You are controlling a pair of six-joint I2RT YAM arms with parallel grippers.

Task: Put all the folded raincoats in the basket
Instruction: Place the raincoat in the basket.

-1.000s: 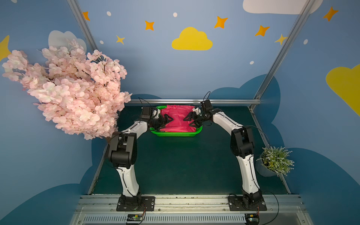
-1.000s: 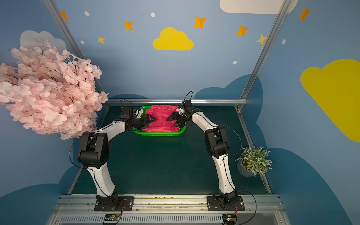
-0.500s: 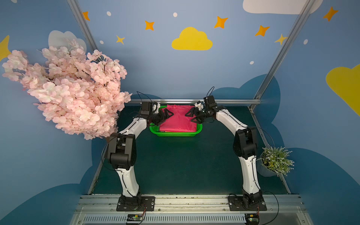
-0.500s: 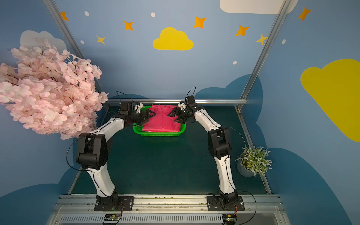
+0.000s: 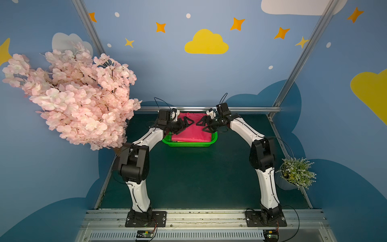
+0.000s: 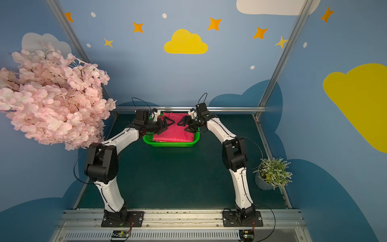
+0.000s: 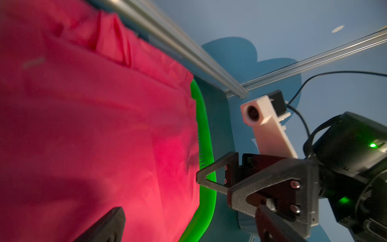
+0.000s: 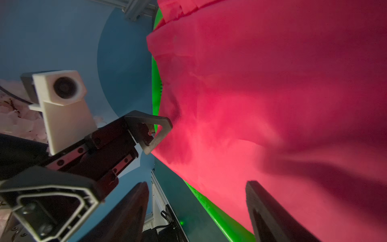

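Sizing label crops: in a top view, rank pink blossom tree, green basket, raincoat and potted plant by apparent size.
1. pink blossom tree
2. green basket
3. raincoat and potted plant: alike; plant is nearer the camera.

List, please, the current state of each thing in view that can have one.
raincoat: folded, lying in the basket, gripped by nothing.
basket: upright on the table, holding the raincoat.
left gripper: open, empty, over the raincoat's edge.
right gripper: open, empty, over the raincoat's opposite edge.
potted plant: upright at the table's edge.
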